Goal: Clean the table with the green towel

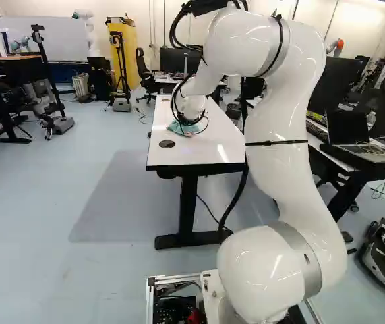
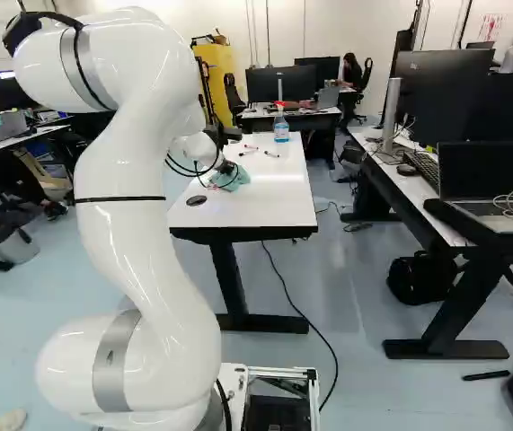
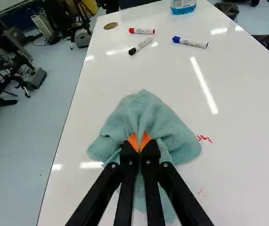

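Observation:
In the right base view my gripper (image 2: 226,168) reaches down to the green towel (image 2: 240,177) on the white table (image 2: 269,205). The wrist view shows my gripper (image 3: 139,141) shut on the towel (image 3: 146,110), its orange pads pinching a gathered fold. Around and under the fingers the cloth spreads in a crumpled heap on the tabletop. Small red marks (image 3: 204,139) lie just beside the towel, and fainter red marks (image 3: 201,192) are on the same side of the fingers. The towel hides the surface beneath it.
Ahead of the towel lie a red-capped marker (image 3: 142,31), a black-capped marker (image 3: 140,46) and a blue-capped marker (image 3: 190,42). A spray bottle (image 2: 281,126) stands farther along. A desk with a laptop (image 2: 485,184) is at the right. Another robot (image 1: 90,34) stands far back.

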Robot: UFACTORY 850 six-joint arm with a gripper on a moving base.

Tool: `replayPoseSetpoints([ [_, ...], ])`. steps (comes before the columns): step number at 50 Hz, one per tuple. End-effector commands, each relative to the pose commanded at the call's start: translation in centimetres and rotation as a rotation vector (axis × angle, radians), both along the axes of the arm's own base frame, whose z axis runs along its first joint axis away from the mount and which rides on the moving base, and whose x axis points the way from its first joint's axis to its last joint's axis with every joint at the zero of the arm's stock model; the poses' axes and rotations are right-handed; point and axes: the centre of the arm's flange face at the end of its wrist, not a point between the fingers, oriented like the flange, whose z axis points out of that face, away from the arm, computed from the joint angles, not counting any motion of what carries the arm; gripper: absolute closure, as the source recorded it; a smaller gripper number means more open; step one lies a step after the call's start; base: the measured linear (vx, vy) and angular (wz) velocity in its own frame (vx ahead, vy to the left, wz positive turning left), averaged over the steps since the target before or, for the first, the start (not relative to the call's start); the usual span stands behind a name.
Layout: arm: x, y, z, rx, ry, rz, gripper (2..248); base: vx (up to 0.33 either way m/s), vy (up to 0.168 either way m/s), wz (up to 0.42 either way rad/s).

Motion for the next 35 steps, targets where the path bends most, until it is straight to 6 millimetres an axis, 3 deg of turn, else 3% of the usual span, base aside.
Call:
replayPoseSetpoints([
  [35,-0.28,0.08,-0.34,0.004,0.049,0.008,226,0.0,0.0,0.0],
])
